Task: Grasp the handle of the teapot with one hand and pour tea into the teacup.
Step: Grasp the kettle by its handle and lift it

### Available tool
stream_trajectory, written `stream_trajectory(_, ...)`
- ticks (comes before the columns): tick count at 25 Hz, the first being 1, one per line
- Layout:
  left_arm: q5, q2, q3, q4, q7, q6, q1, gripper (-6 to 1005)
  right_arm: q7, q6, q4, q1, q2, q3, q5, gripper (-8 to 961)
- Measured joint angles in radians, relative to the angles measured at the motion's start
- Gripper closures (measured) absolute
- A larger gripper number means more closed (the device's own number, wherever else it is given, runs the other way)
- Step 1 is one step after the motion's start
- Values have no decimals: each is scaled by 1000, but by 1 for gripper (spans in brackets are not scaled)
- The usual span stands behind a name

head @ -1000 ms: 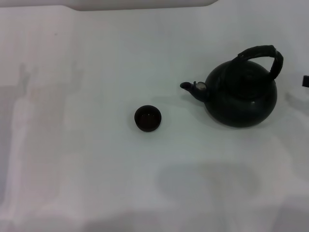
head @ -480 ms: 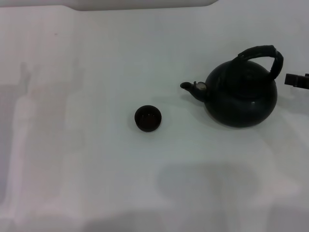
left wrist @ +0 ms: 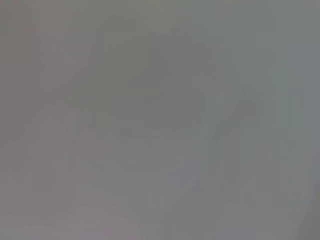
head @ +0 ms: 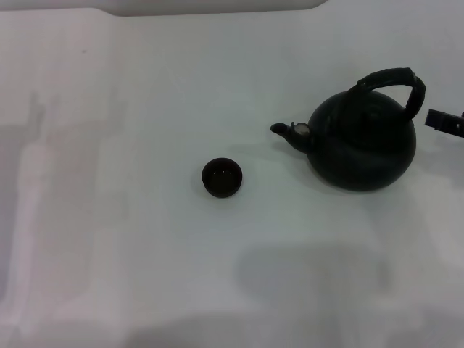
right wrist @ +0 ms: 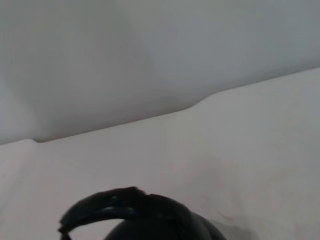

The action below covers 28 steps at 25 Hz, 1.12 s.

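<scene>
Right gripper [head: 444,119] is edging in from the 3 o'clock edge of the head view; a second ago only a sliver of it was showing, now a dark tip is sitting just beside the handle [head: 391,78]. Teapot [head: 362,141] and teacup [head: 222,177] are staying where they were.

You're looking at the teapot at about 2 o'clock on the white table [head: 145,239], spout pointing toward 9 o'clock at the teacup, which is sitting well apart at roughly centre. Handle is arching upright over the lid, so a side approach is making sense.

Right gripper isn't holding anything yet; I can't tell how wide it's spread. Right wrist view is catching the handle [right wrist: 125,205] close below.

Left gripper isn't showing anywhere.
</scene>
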Motion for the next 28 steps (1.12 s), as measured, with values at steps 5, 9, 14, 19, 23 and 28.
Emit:
stream_trajectory(5, 0, 1, -6, 6, 0, -1, -3, 151, 52, -84, -63, -41, 0, -128, -58, 226)
stream_trajectory(9, 0, 2, -11, 7, 0, -1, -3, 151, 100, -167, -66, -51, -1, -201, -124, 227)
stream_trajectory(14, 0, 3, -11, 11, 0, -3, -2, 151, 113, -256, -54, -57, -2, -247, -163, 227)
stream_trajectory(19, 0, 3, -11, 29, 0, -8, -3, 152, 122, -297, -25, -42, -5, -253, -175, 228)
stream_trajectory(23, 0, 3, -11, 31, 0, -9, -3, 152, 123, -320, 6, -20, -6, -250, -176, 228)
stream_trajectory(28, 0, 3, -11, 31, 0, -10, -7, 151, 123, -326, 54, 36, -7, -247, -174, 229)
